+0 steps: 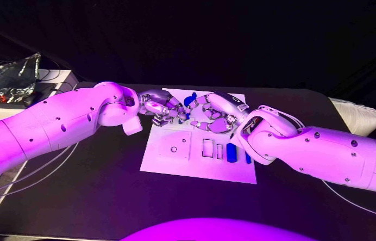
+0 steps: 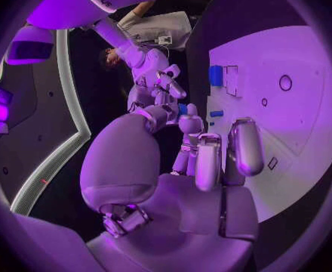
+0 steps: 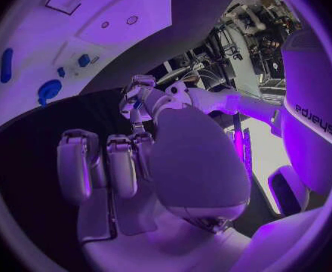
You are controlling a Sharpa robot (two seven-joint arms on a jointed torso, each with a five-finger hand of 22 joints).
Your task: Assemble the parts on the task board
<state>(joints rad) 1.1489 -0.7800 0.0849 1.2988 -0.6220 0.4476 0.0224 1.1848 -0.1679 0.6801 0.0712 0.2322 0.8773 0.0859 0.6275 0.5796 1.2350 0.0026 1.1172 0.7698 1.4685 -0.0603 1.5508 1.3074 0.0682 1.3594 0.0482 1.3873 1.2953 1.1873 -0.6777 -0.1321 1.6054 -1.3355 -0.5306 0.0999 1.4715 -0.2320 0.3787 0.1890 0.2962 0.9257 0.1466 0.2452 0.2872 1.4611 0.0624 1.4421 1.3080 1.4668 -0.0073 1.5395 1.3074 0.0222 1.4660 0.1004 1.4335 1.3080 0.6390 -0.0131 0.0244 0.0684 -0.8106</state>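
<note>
The task board (image 1: pixel 176 156), a white rectangular plate with shallow recesses and small round holes, is lying in the middle of the black worktop (image 1: pixel 94 197). Blue parts are showing on it: two elongated pieces (image 1: pixel 231 152) beside the slots in the head view (four counted in the right wrist view). The left hand (image 1: pixel 161 107) and right hand (image 1: pixel 213 113) are meeting over the board's far edge, fingers curled; the left is gripping a blue part; whether the right is too cannot be told.
</note>
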